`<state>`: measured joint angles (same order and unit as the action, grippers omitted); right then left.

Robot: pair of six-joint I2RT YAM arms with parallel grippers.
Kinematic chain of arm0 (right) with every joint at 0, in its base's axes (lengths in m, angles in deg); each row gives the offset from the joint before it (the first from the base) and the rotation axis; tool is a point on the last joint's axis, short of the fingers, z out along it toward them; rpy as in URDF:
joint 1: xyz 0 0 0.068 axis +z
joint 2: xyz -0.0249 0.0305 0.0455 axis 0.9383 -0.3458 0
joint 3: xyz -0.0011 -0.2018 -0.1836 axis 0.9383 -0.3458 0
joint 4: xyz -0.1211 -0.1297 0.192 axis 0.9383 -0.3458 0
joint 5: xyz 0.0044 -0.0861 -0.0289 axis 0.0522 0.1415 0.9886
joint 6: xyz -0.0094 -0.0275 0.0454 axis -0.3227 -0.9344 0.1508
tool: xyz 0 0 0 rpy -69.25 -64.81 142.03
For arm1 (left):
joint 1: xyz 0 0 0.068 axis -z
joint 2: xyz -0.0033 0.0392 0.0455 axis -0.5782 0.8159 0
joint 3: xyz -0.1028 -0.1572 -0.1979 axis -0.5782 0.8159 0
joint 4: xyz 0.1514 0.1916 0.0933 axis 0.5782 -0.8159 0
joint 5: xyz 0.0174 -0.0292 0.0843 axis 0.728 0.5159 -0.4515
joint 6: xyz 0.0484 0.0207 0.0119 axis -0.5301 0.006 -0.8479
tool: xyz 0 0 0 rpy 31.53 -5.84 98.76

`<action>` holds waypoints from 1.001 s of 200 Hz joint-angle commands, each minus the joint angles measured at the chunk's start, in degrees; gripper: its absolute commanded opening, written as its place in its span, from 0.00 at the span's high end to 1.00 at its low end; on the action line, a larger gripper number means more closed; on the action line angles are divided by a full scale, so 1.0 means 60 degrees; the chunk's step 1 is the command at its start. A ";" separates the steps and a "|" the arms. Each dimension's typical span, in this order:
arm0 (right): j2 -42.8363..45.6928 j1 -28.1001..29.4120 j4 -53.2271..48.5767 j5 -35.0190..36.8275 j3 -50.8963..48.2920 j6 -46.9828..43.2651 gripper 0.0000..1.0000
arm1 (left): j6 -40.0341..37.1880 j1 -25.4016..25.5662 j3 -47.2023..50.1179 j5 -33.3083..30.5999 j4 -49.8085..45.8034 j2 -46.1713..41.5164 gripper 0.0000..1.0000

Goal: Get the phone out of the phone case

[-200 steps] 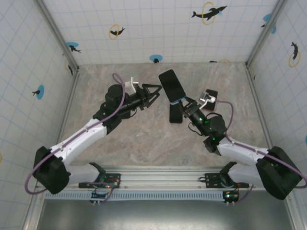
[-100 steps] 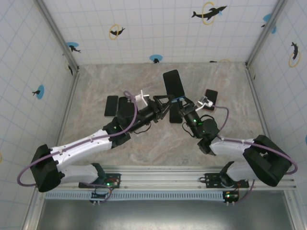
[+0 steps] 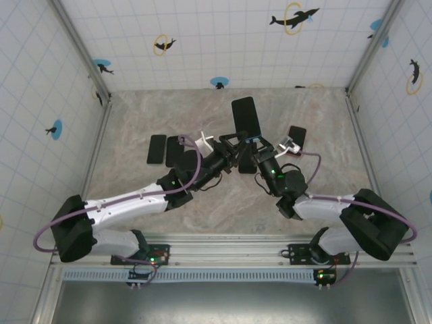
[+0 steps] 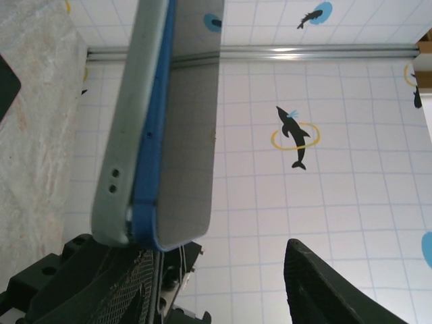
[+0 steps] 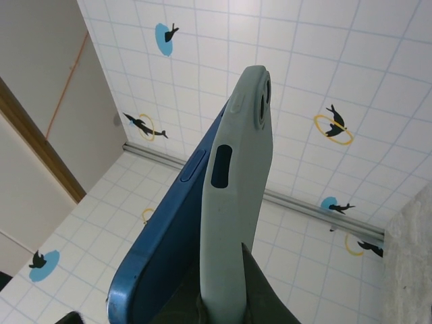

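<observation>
A blue phone (image 3: 244, 118) in a pale grey-green case stands raised over the table's middle, with my right gripper (image 3: 257, 144) shut on its lower end. In the right wrist view the case (image 5: 241, 182) leans away from the phone's blue edge (image 5: 165, 253) lower down, and my gripper's dark fingers (image 5: 273, 293) clamp the bottom. My left gripper (image 3: 233, 144) is open right beside the phone's lower part. In the left wrist view the phone's lower corner (image 4: 145, 223) sits against the mesh-padded finger (image 4: 125, 290), and the other finger (image 4: 320, 287) stands well apart.
Two dark phones (image 3: 156, 148) (image 3: 177, 152) lie flat left of the arms. Another dark slab (image 3: 247, 162) lies under the grippers, and one more (image 3: 297, 135) rests at the right. Tiled walls enclose the marbled table (image 3: 135, 115).
My left arm has swung right, and its open gripper has closed in on the phone. The right gripper has turned the phone a little, nearly in place.
</observation>
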<state>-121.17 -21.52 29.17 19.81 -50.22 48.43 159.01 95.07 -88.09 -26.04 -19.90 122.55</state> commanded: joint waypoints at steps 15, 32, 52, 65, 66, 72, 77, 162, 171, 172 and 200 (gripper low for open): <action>-0.0008 0.0181 0.1388 0.0303 0.0318 -0.0153 1.00 | 0.0483 0.0066 0.0005 -0.0471 0.0839 0.0277 0.48; 0.0034 0.0213 0.1409 0.0298 0.0283 -0.0180 1.00 | 0.0433 0.0072 -0.0113 -0.0542 0.0791 0.0316 0.50; 0.0066 0.0234 0.1448 0.0292 0.0280 -0.0255 1.00 | 0.0493 0.0075 -0.0012 -0.0662 0.0739 0.0311 0.50; 0.0029 0.0261 0.1496 0.0223 0.0331 -0.0318 1.00 | 0.0640 0.0073 0.0111 -0.0715 0.0893 0.0352 0.50; 0.0025 0.0262 0.1497 0.0217 0.0336 -0.0322 1.00 | 0.0650 0.0067 0.0124 -0.0725 0.0902 0.0352 0.50; 0.0014 0.0277 0.1522 0.0220 0.0355 -0.0348 1.00 | 0.0684 0.0076 0.0152 -0.0785 0.0939 0.0366 0.50; -0.0004 0.0303 0.1585 0.0215 0.0351 -0.0410 1.00 | 0.0689 0.0077 0.0158 -0.0839 0.0969 0.0378 0.50; -0.0401 0.0671 0.2725 0.0414 0.0290 -0.1146 1.00 | 0.1535 0.0069 0.0087 -0.1123 0.1051 0.0831 0.50; -0.0458 0.0703 0.2876 0.0440 0.0280 -0.1146 1.00 | 0.1570 0.0071 0.0074 -0.1205 0.1044 0.0858 0.50; -0.0460 0.0703 0.2875 0.0442 0.0281 -0.1154 1.00 | 0.1576 0.0066 0.0076 -0.1218 0.1051 0.0854 0.50; -0.0495 0.0804 0.2957 0.0439 0.0289 -0.1244 1.00 | 0.1499 0.0051 0.0111 -0.1723 0.1238 0.0843 0.53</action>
<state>-124.37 -18.46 32.07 24.33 -50.22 42.51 166.18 95.66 -88.09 -33.08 -14.16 126.62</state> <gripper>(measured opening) 0.114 0.481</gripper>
